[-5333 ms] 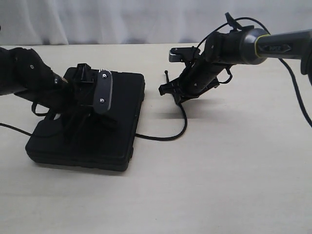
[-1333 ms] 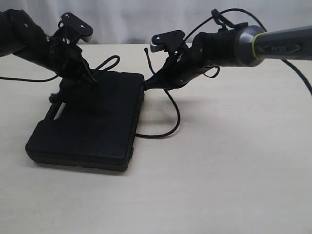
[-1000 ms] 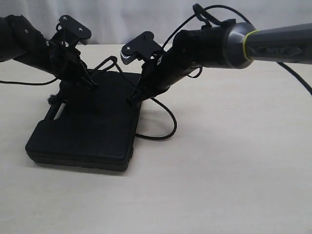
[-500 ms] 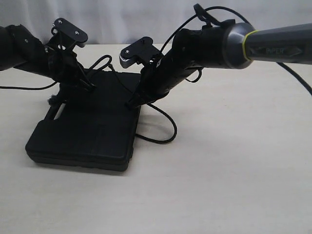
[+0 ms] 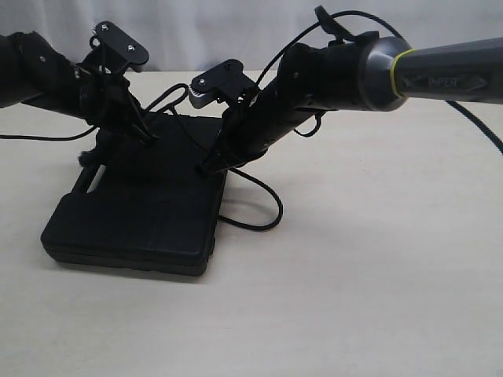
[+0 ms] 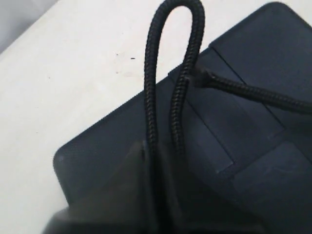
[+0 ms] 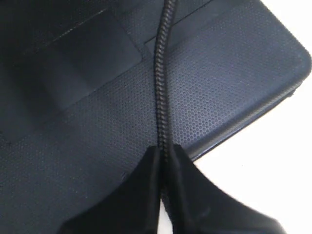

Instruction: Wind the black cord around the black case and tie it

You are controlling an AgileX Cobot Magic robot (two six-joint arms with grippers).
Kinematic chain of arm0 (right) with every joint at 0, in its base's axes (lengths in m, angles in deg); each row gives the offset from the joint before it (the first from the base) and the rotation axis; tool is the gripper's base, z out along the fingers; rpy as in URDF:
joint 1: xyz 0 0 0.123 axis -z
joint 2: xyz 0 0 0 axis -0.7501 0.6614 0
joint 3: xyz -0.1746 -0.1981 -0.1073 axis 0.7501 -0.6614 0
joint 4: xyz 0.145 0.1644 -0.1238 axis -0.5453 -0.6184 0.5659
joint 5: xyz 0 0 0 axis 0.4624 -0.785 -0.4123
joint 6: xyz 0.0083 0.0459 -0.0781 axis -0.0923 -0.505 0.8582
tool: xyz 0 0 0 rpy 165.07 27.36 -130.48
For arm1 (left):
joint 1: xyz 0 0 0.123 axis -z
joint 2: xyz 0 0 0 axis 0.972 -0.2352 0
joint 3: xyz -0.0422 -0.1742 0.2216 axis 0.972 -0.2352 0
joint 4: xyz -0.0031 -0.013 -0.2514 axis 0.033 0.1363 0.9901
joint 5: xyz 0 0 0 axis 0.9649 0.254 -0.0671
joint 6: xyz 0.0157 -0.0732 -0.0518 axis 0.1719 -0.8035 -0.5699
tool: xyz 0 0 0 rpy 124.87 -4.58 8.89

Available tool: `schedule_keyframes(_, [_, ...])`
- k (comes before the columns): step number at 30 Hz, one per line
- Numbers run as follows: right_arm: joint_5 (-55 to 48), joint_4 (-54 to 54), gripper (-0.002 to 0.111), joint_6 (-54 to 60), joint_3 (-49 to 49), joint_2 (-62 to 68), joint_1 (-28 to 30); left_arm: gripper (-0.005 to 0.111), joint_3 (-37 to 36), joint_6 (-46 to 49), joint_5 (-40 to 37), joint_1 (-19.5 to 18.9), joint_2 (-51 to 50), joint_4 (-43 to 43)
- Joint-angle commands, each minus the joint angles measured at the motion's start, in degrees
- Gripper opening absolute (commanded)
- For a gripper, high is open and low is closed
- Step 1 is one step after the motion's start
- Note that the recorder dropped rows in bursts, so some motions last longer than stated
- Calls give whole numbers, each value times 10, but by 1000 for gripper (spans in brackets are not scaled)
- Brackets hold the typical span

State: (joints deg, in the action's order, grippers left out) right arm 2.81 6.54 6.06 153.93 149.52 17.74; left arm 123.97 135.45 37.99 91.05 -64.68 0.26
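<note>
The black case [image 5: 134, 212] lies flat on the table at the left. My left gripper [image 5: 146, 135] hovers over its far end, shut on a folded loop of the black cord [image 6: 171, 58]; both strands run into the jaws at the left gripper [image 6: 161, 156]. A further strand [image 6: 253, 95] meets that loop from the side. My right gripper [image 5: 206, 167] is over the case's right edge, shut on a single strand of cord [image 7: 163, 92] that runs straight across the lid [image 7: 219, 92]. Slack cord [image 5: 271, 214] curls on the table right of the case.
The pale tabletop [image 5: 361, 283] spreads out to the right and in front of the case. Glossy arm cables [image 5: 346, 20] arch above the right arm. A thin cable [image 5: 39, 138] trails off to the left edge.
The right gripper has carried its strand from beside the case to over its right edge and risen. The left gripper shifted toward the case's far end with its loop.
</note>
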Motion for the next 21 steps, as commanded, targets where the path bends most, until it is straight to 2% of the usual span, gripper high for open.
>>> schedule_keyframes(1, [-8,-2,4,-5,-4,-5,1,0,-1,1,-6,13,17,-9])
schedule_keyframes(7, [-15,-2,4,-20,-4,-5,1,0,-39,12,47,43,17,-29])
schedule_keyframes(16, [-45,6,4,-22,-4,-5,1,0,-110,14,229,40,33,4])
schedule_keyframes(19, [-45,6,4,-22,2,-5,1,0,-124,75,240,40,33,3])
schedule_keyframes(21, [-53,4,4,-22,7,-5,1,0,-141,113,278,40,33,4])
